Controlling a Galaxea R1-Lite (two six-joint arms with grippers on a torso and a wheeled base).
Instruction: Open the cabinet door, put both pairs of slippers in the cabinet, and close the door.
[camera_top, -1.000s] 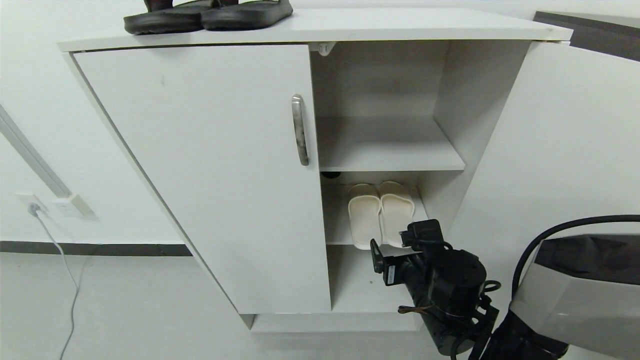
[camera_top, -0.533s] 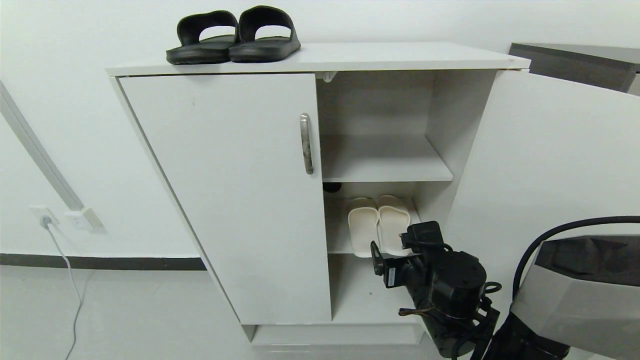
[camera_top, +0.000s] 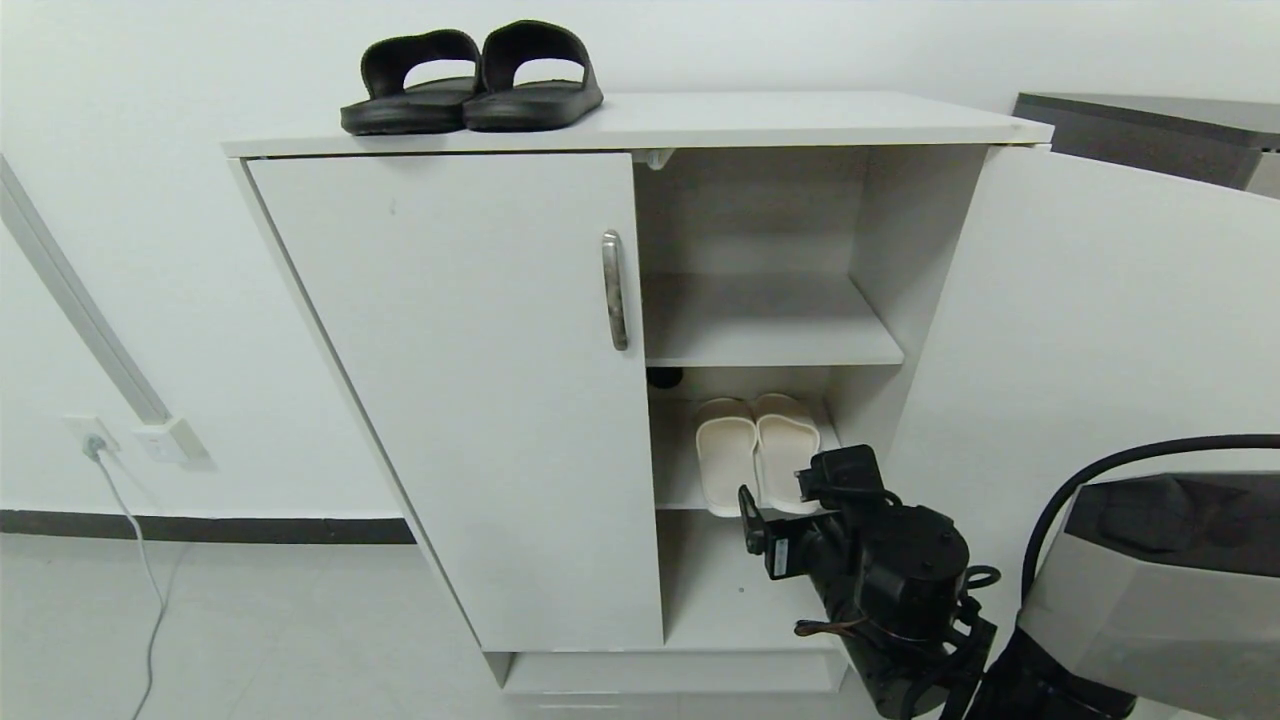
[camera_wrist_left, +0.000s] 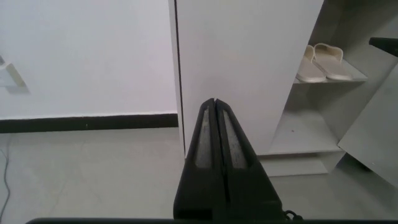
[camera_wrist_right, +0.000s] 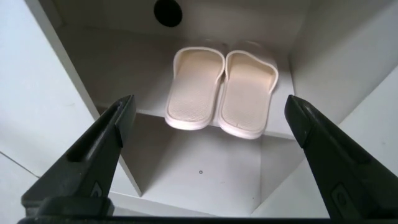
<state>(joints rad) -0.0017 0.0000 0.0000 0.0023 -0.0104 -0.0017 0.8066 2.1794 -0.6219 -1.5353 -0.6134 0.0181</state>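
Cream slippers (camera_top: 762, 450) sit side by side on the lower shelf of the cabinet (camera_top: 640, 120), heels at its front edge. Black slippers (camera_top: 472, 78) rest on the cabinet top. The right door (camera_top: 1080, 330) stands open and the left door (camera_top: 450, 380) is closed. The right gripper (camera_wrist_right: 209, 106), jaws spread wide, hangs just before the cream pair. The left gripper (camera_wrist_left: 214, 106) is closed on nothing, facing the cabinet's left side. Since a second ago the head camera and both grippers have shifted; both pairs are unmoved.
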